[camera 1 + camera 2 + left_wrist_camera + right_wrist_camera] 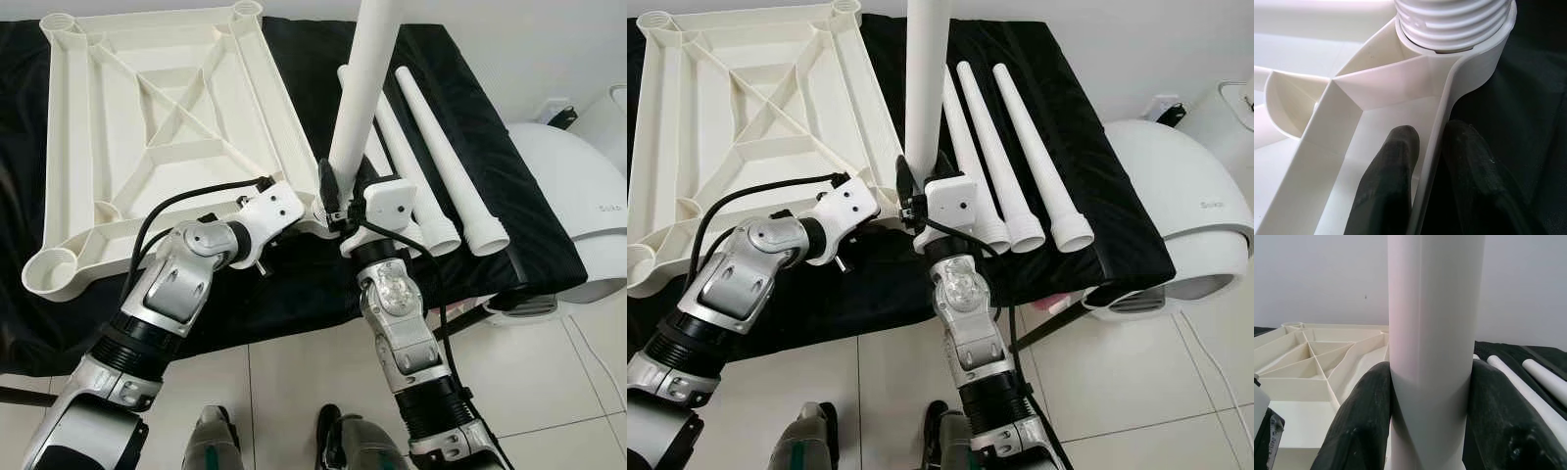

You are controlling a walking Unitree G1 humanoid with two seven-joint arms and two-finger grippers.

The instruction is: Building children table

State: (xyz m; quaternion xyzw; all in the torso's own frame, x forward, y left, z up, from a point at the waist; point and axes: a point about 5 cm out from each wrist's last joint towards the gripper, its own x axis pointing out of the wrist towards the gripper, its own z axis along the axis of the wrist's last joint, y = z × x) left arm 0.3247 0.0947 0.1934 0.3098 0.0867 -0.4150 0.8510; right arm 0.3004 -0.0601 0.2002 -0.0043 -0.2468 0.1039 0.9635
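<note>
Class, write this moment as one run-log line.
left gripper: clamps tabletop rim | right gripper: holds leg upright in corner socket | spare legs: three on cloth

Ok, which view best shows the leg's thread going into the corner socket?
The left wrist view: the thread sits in the socket up close, with the left gripper clamped on the tabletop rim. Both eye views hide that joint behind the right gripper. The right wrist view shows the leg shaft.

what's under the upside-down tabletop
A black cloth lies under the white tabletop and spreads past its edges. What the cloth rests on is hidden; a dark bar juts out below its front edge near the tiled floor.
</note>
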